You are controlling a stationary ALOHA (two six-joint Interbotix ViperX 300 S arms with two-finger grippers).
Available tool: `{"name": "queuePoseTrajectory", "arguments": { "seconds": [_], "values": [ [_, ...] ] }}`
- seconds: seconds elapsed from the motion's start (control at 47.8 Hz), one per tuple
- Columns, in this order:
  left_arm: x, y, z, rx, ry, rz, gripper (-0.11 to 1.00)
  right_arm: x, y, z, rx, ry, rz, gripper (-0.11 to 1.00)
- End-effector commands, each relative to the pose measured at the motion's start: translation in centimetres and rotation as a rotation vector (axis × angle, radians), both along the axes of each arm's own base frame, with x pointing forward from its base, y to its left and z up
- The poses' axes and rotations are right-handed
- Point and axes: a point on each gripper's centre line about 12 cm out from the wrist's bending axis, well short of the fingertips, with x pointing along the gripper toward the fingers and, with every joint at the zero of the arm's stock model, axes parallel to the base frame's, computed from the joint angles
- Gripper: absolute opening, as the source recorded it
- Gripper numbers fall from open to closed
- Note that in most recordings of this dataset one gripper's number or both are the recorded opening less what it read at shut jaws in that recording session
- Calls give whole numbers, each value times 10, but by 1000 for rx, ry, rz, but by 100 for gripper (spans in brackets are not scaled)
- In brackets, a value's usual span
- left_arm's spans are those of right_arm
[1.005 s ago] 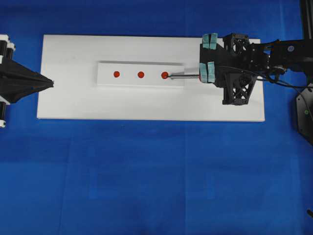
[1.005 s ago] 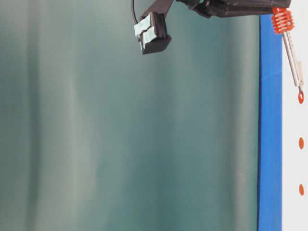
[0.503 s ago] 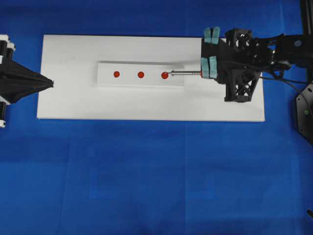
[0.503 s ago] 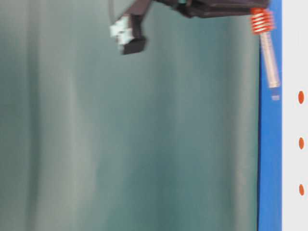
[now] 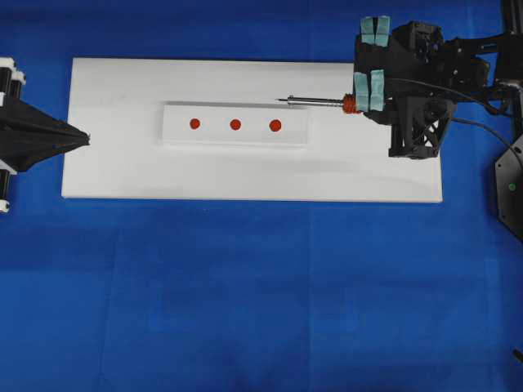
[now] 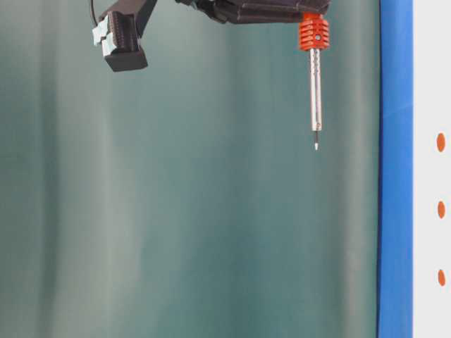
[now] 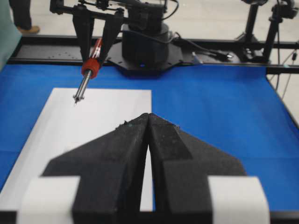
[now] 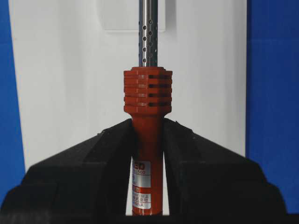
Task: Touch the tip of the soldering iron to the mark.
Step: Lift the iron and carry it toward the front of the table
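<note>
Lifted off the mark [image 5: 275, 125], the iron [image 5: 315, 102] is hanging high, right gripper [image 5: 369, 90] clamping its handle; descending again is risking missing.

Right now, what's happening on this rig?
The right gripper is shut on the soldering iron, holding it in the air over the white board. Its tip sits above the far edge of the strip with three red marks, touching none; the nearest mark is clear of it. The left gripper is shut and empty, parked at the board's left end.
</note>
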Motion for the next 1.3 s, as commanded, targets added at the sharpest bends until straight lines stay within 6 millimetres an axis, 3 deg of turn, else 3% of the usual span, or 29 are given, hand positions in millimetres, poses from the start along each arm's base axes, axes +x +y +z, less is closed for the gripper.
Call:
{"name": "queuePoseTrajectory", "arguments": {
  "seconds": [0.0,0.209,0.356,0.482,0.712,0.984,1.131,1.277],
  "values": [
    [2,-1,5,0,-14,-4,0,3,-2,14,-16,-45,1,6],
    [2,-1,5,0,-15,-7,0,3,-1,14,-11,-46,-2,6],
    [2,-2,5,1,-20,-9,0,4,11,14,28,-55,-24,6],
    [2,-2,6,-1,-25,-10,0,4,34,13,74,-67,-21,6],
    [2,-5,6,-1,-29,-24,0,5,97,13,165,-94,34,6],
    [1,-5,7,-1,-31,-28,0,6,158,10,164,-102,74,6],
    [1,-5,6,-1,-29,-28,0,7,176,7,155,-106,83,6],
    [1,-6,6,-4,-29,-33,0,10,179,0,149,-84,74,6]
  ]
}}
